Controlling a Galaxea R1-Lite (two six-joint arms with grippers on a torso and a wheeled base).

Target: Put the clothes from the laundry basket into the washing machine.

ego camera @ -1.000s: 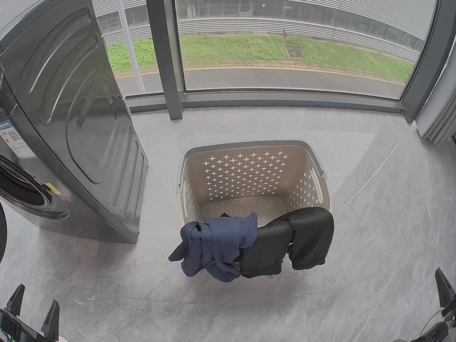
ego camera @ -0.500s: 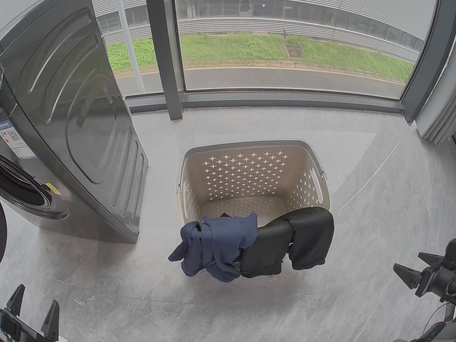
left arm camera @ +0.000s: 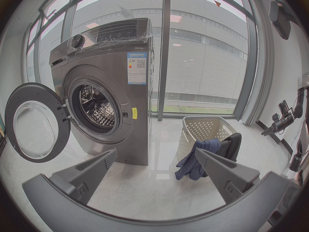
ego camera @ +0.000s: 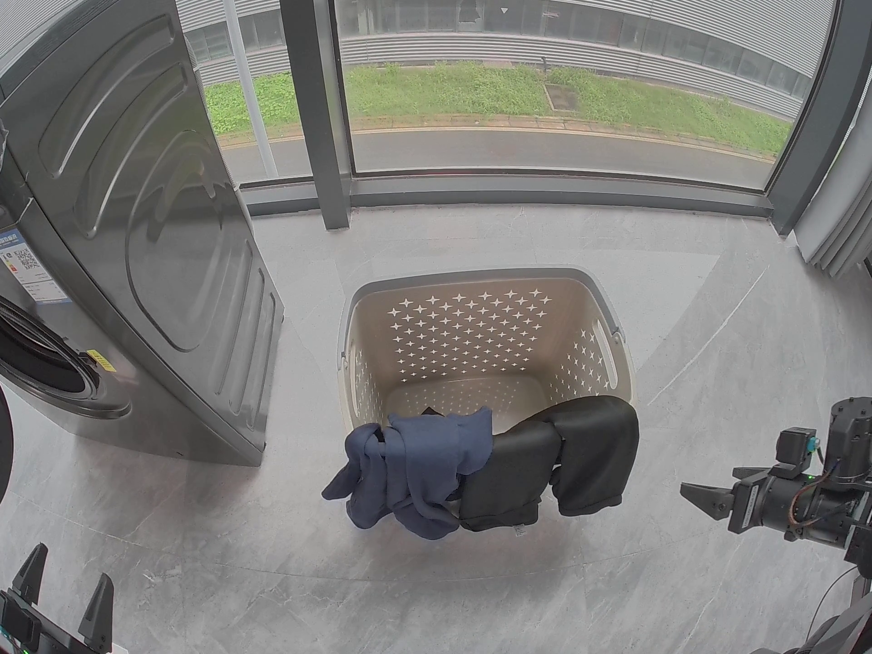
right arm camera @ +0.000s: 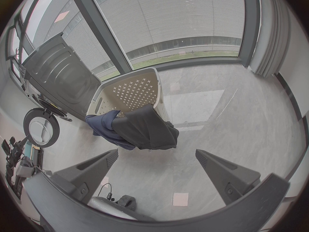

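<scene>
My right gripper (ego camera: 718,494) just swung down near the laundry basket (ego camera: 481,276), jaws apart like on my left gripper (ego camera: 68,569), so grabbing the 2 draped clothes (ego camera: 418,465) looks next.

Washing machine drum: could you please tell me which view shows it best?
Left wrist view: it faces the drum head-on, door open. Head view catches a sliver of the opening; right wrist view shows it small and oblique.

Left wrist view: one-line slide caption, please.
Open left gripper faces the open washing machine; blue garment and black garment hang over the laundry basket rim.
</scene>
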